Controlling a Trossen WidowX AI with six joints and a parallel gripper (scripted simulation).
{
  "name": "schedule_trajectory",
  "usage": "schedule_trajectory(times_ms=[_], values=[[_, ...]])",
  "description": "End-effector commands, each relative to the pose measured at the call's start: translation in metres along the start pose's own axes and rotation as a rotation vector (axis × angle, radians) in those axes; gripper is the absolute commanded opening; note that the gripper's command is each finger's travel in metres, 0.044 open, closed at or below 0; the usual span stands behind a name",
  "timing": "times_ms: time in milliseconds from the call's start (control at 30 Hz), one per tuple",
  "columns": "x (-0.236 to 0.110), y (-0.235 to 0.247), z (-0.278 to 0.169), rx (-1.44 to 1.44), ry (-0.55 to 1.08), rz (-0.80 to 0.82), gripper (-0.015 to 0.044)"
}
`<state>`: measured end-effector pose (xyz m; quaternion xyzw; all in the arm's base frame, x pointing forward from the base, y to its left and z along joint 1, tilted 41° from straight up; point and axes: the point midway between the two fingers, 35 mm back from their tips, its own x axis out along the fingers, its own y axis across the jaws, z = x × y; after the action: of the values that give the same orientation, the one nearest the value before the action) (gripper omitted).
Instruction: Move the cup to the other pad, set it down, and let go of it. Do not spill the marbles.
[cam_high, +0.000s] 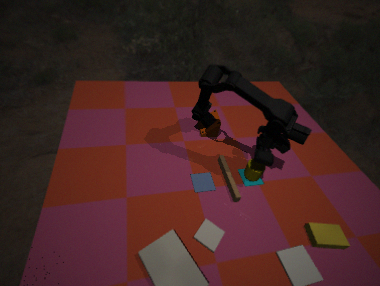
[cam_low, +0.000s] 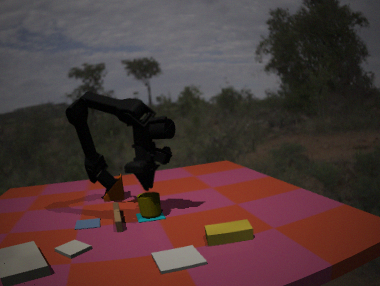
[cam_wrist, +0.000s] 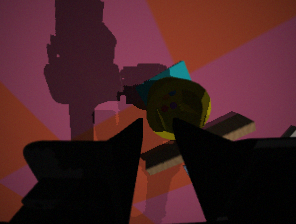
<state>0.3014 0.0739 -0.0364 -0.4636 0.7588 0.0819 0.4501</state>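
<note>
The olive-yellow cup stands upright on the cyan pad. Small marbles show inside it in the wrist view. My gripper hangs just above the cup's rim. Its fingers are apart and do not touch the cup. The blue pad lies bare to the left, beyond a wooden bar.
A wooden bar lies between the two pads. A yellow block and white slabs lie nearer the front. An orange wedge sits by the arm's base.
</note>
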Motion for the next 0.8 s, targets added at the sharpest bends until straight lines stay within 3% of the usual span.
schedule_trajectory(times_ms=[0, 100, 467, 767], values=[[-0.008, 0.000, 0.000, 0.006, -0.010, 0.001, 0.0147], [-0.009, 0.000, -0.001, 0.006, -0.010, 0.001, 0.0147], [-0.008, 0.000, -0.001, -0.001, -0.001, -0.001, 0.0435], [-0.037, -0.002, -0.001, 0.002, -0.006, 0.000, 0.0440]])
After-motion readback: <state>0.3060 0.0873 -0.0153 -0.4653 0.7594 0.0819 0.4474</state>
